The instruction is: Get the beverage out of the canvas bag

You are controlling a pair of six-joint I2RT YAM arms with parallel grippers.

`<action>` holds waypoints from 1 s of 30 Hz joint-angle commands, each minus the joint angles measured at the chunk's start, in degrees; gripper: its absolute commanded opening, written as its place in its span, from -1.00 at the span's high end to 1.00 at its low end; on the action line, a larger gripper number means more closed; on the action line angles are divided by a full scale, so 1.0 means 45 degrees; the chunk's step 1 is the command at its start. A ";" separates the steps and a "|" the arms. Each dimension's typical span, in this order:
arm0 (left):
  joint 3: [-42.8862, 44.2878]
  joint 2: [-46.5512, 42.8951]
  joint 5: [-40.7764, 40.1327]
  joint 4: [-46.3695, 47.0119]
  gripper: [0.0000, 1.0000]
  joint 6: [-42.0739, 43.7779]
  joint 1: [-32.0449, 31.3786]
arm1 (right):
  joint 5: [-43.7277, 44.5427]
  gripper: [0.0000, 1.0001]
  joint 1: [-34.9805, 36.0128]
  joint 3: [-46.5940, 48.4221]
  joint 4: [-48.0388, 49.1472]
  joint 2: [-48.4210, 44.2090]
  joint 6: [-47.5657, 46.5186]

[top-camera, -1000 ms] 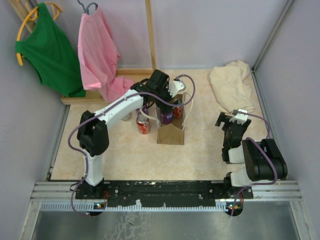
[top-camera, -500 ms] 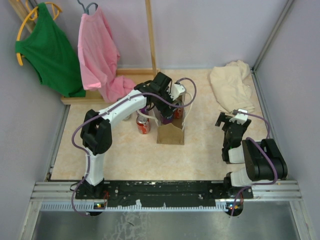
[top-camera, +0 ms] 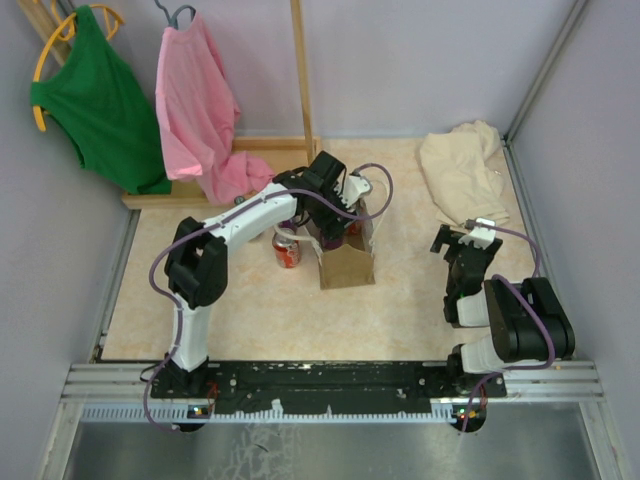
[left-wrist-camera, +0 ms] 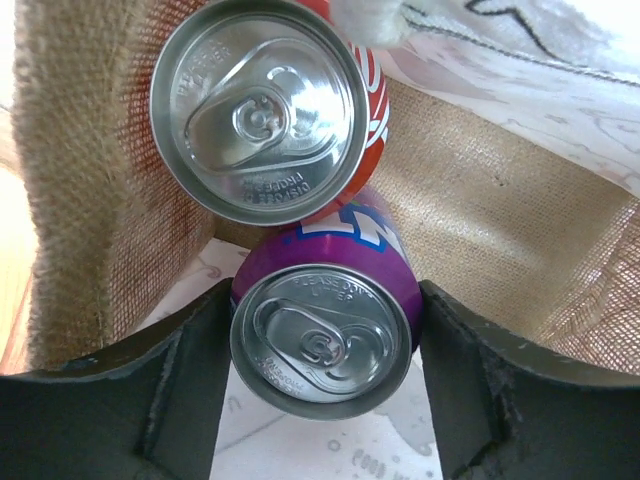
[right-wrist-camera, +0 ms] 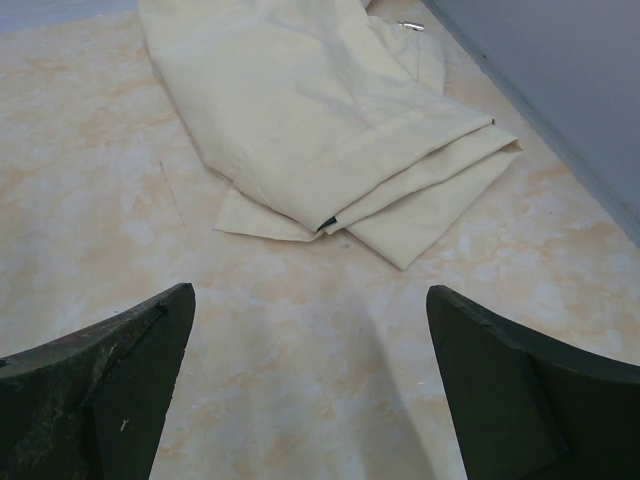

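Observation:
The tan canvas bag [top-camera: 346, 268] stands mid-table, with burlap walls [left-wrist-camera: 90, 200] in the left wrist view. Inside it are a purple can [left-wrist-camera: 320, 345] and a red can [left-wrist-camera: 258, 105], both upright with silver tops showing. My left gripper [top-camera: 330, 225] reaches down into the bag mouth. Its jaws [left-wrist-camera: 322, 292] sit on either side of the purple can, and both dark fingers touch the can's sides. My right gripper [top-camera: 462, 236] is open and empty [right-wrist-camera: 310, 300], low over bare table at the right.
Another red can [top-camera: 286, 250] stands on the table just left of the bag. A pale beige cloth heap [top-camera: 462, 175] lies at the back right, just ahead of the right gripper [right-wrist-camera: 320, 110]. Green and pink garments hang at the back left by a wooden frame [top-camera: 300, 70].
My left gripper has moved down and slightly right into the bag, around the purple can. The bag has shifted a little to the right. The right arm has not moved.

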 commanded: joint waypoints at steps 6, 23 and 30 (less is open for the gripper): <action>-0.0404 0.0138 0.0394 0.0430 0.21 -0.0501 -0.0021 | 0.0152 -0.98 0.0074 0.0315 0.0543 -0.0003 0.0027; 0.0929 -0.0734 0.0470 0.1646 1.00 0.0379 -0.0192 | 0.0140 -0.98 0.0059 0.0319 0.0543 0.0007 0.0014; 0.3399 -0.1040 0.0522 -0.0282 1.00 0.0527 -0.0196 | 0.0145 -0.98 0.0079 0.0319 0.0542 0.0007 0.0026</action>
